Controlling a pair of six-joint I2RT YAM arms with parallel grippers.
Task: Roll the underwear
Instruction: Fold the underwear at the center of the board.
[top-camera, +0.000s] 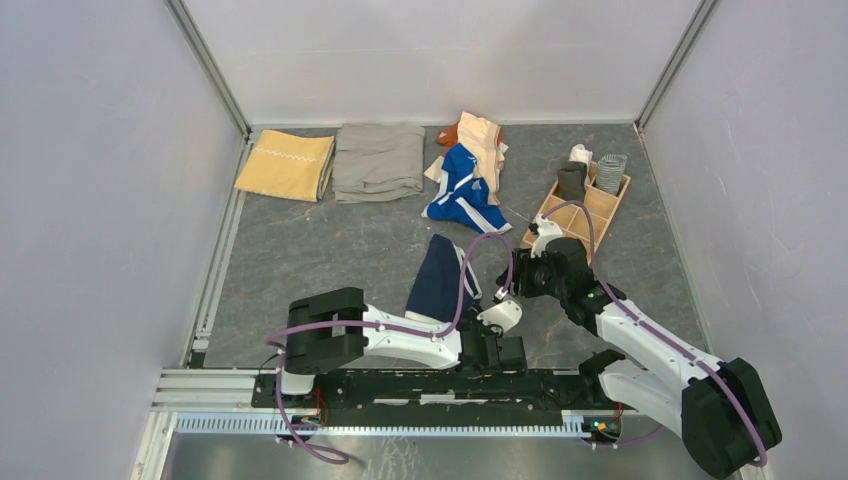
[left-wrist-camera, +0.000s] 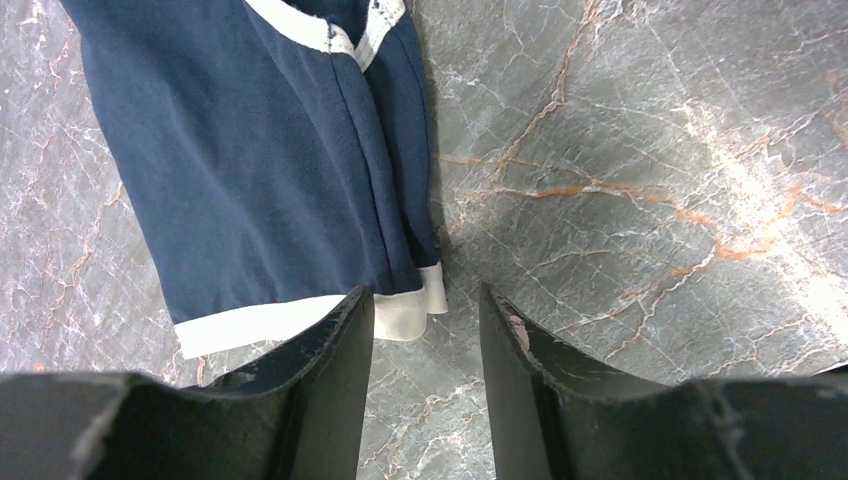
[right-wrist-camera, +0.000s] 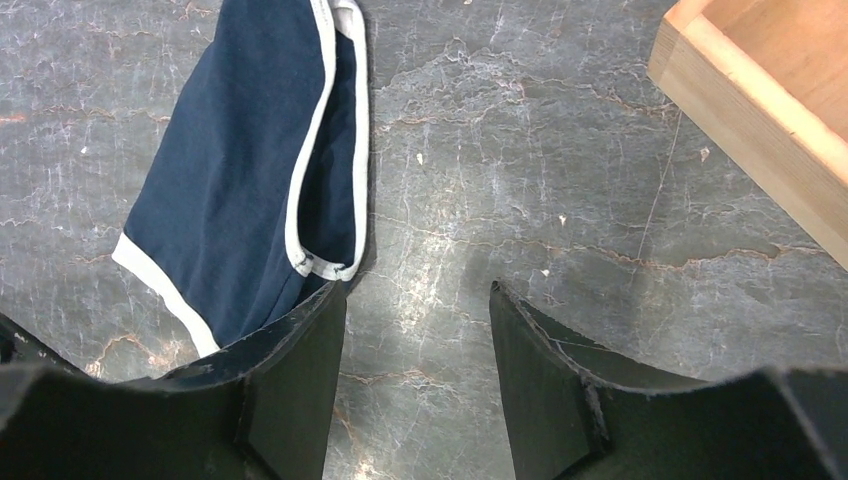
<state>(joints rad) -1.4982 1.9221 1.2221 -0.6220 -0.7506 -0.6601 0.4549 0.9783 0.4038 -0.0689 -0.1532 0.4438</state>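
Navy briefs (top-camera: 437, 278) are lying folded into a long strip mid-tabletop (top-camera: 320, 255), with the near end towards my arms. My left tool (left-wrist-camera: 425, 300) is low over that near end, jaws apart and gripping nothing. The white-trimmed corner (left-wrist-camera: 405, 318) sits right at the gap, with one finger over the hem. My right tool (right-wrist-camera: 418, 292) hovers beside the strip's right edge, jaws also apart and empty, with mostly bare marble beneath it. The wooden tray (right-wrist-camera: 760, 120) is off to its right.

My read is that this is the very start of the roll: catching the near hem. To do it well I want both tools on that hem, spread across its width rather than crowded at one corner, and pinching every layer together. Then I turn the edge over tight and low and roll away from me, both sides at an even pace so the roll doesn't cone. The risk is nipping only the top layer and peeling the strip open.
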